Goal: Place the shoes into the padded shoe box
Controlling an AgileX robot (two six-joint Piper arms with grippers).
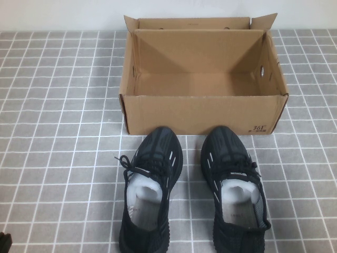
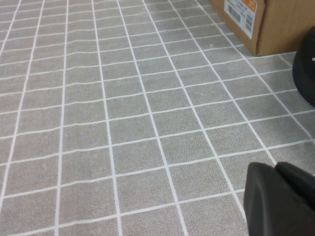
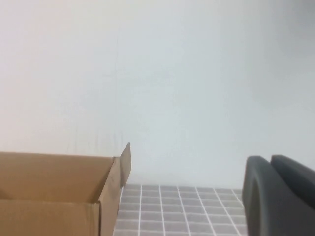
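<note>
Table: grey cloth with a white grid, carrying everything in the scene.
Box: plain brown cardboard shoe box, open-topped, at the far middle of the table; its cavity looks empty. Probably light and stiff, though its thin walls and raised flaps would likely bend if knocked.
Shoes: pair of black knit lace-up sneakers with white dash marks, left shoe and right shoe, side by side just before the box's front wall, toes toward it, neither yet inside.
Handling: the knit uppers should be soft, light and yielding; the firmer heel collar or the sole edge seems the surest hold, as loose laces may snag.
Writing: small dark print reading "361" at the box's front right corner; an orange-and-white barcode sticker on its left end, text unreadable.
Left gripper: low over bare cloth left of the shoes; it is closed and empty.
Right gripper: raised beside the box's right side, facing the wall; likewise closed and empty.
</note>
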